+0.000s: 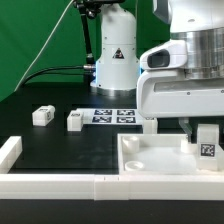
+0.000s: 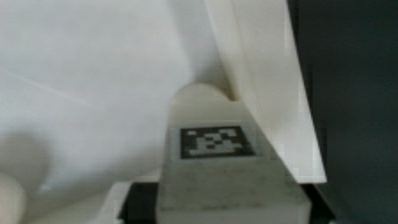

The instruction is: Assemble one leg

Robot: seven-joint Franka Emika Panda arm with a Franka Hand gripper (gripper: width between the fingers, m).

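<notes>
Nearest the camera, the big white tray piece (image 1: pixel 150 160) lies flat on the black tabletop (image 1: pixel 60 145). The robot's fingers (image 1: pixel 205 128) grasp one leg (image 1: pixel 207 140) and hold it standing tall over the tray's corner on the exterior view's right. The leg's long way runs up and down, and its tag (image 1: pixel 209 150) faces the exterior camera. In the wrist view, the leg (image 2: pixel 217 150) sits tight between the fingers, close to the tray wall. I think the step is fitting this leg into its corner hole. Next it likely needs lining up and pushing or turning in. Farther back, three loose legs (image 1: pixel 42 116) and the marker board (image 1: pixel 113 116) lie near the robot base (image 1: pixel 113 65).
</notes>
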